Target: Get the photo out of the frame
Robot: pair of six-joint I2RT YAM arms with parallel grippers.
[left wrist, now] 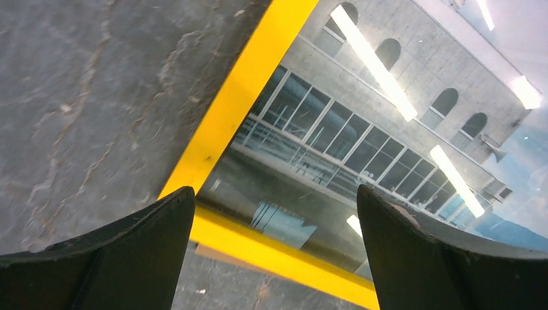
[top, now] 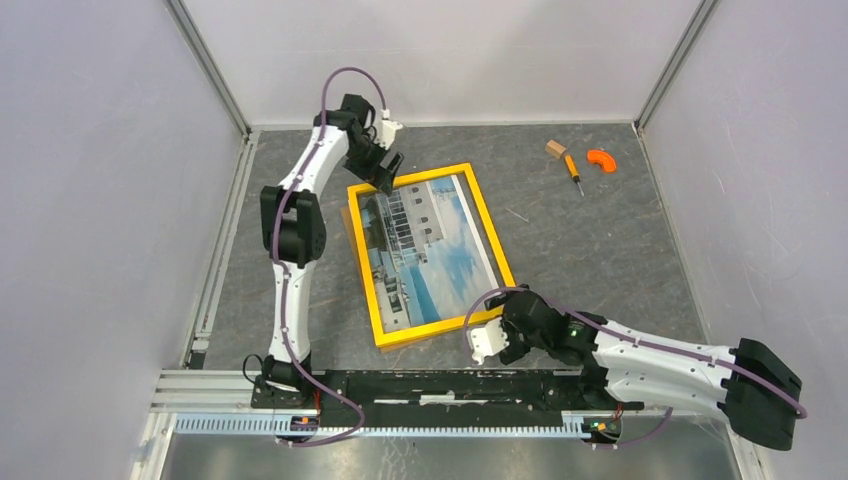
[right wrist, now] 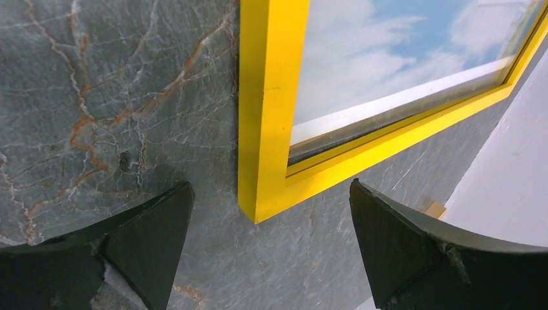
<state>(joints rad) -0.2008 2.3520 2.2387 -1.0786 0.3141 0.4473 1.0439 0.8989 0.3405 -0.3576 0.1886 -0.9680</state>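
Observation:
The frame (top: 430,328), with its yellow front up, lies flat on the grey table, and the photo (top: 425,250) of a white building and blue sky is inside it. My left gripper (top: 388,170) hangs open over the frame's far left corner. In the left wrist view the yellow border (left wrist: 245,84) and the photo (left wrist: 388,97) lie below the left gripper (left wrist: 274,188), with nothing held. My right gripper (top: 503,312) is open by the near right corner. That corner of the frame (right wrist: 265,97) and the photo's sky (right wrist: 375,58) sit just ahead of the right gripper (right wrist: 271,183).
A brown board edge (left wrist: 216,253) peeks out under the frame's left side. At the back right lie a small wood block (top: 554,149), an orange-handled screwdriver (top: 573,168) and an orange curved piece (top: 601,160). White walls enclose the table on three sides.

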